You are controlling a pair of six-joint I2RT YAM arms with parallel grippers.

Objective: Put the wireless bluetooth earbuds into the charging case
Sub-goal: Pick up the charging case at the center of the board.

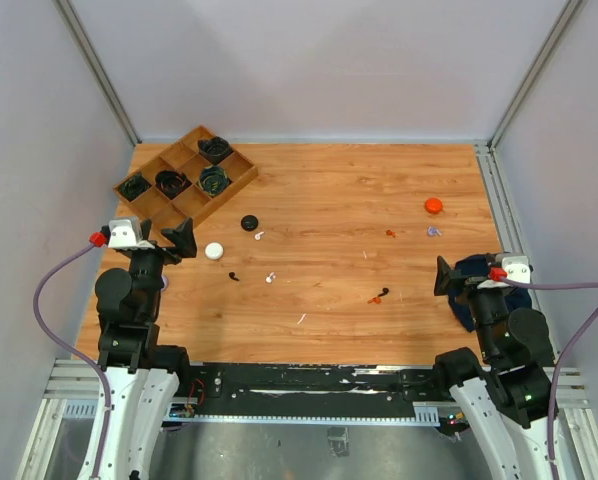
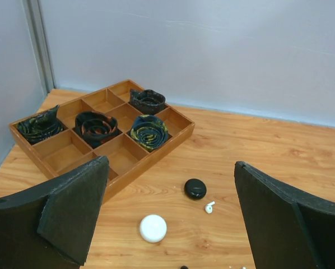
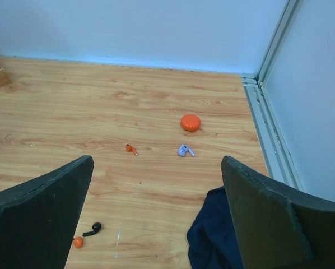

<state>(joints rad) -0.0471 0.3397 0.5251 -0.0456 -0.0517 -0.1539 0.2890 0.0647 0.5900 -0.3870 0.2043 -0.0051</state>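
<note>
Left gripper [image 2: 170, 163] and right gripper [image 3: 157, 161] both stand wide apart, nothing held. Earbuds lie loose on the table [image 1: 329, 180], none in a case yet. White bud [image 2: 209, 208] sits just beside the black case [image 2: 195, 188], with the white case [image 2: 153, 228] near. Orange bud [image 3: 131, 148] and purple bud [image 3: 184, 151] lie near the orange case [image 3: 190, 122]. You'd best start left on the white bud: drop straight down, pinch across the stem, close slowly so it doesn't skid.

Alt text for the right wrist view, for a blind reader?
The open right gripper frames a wooden table with a round orange case, a pale purple earbud and an orange earbud. Nearer lie a black earbud, a second orange bud and a dark blue cloth.
</note>
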